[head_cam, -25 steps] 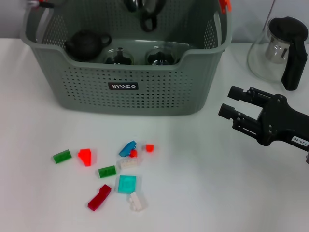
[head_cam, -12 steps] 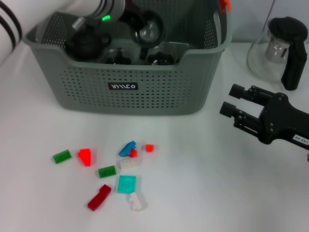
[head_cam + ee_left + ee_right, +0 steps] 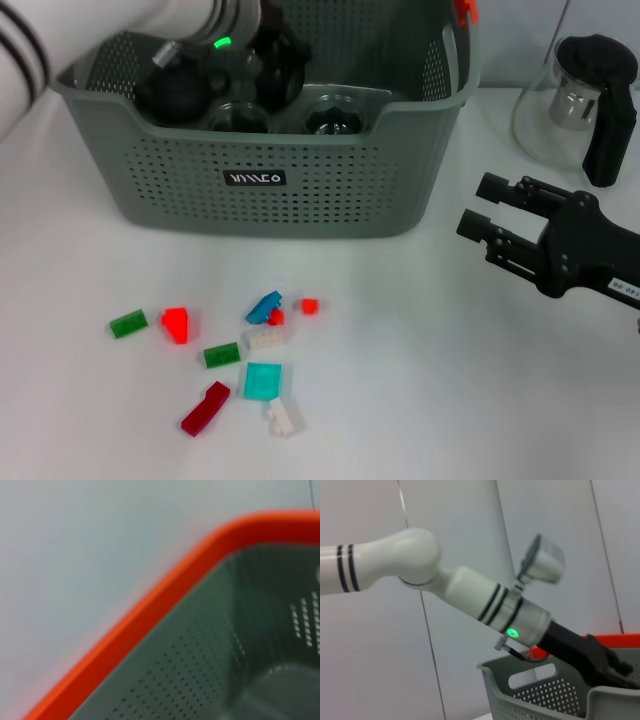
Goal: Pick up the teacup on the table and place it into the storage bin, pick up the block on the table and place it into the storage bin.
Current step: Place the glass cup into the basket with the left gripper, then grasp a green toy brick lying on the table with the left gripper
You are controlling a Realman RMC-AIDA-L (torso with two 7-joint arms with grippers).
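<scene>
The left arm reaches down into the storage bin [image 3: 270, 190], so the left gripper [image 3: 272, 62] sits inside the basket, above its dark contents; how its jaws stand I cannot tell. Just beside that gripper, toward the robot's left, lies a black teapot [image 3: 175, 95]. Directly beneath and in front of it, against the bin's front wall, sit 2 glass teacups [image 3: 335, 115]. The left wrist view shows only the bin's orange rim [image 3: 150, 615] and perforated inner wall.

Well in front of the left gripper, outside the bin, loose blocks lie scattered on the white table [image 3: 420, 400]: a green block [image 3: 128, 323], an orange block [image 3: 177, 324], a second green block [image 3: 222, 354], a dark red block [image 3: 206, 408], a blue block [image 3: 264, 306], a teal square block [image 3: 263, 381] and a white block [image 3: 281, 416].

The right gripper [image 3: 485, 212] hovers over the table beside the bin's right end, jaws partly open and holding nothing. Just behind it stands a glass jug [image 3: 580, 105] with a black handle.
</scene>
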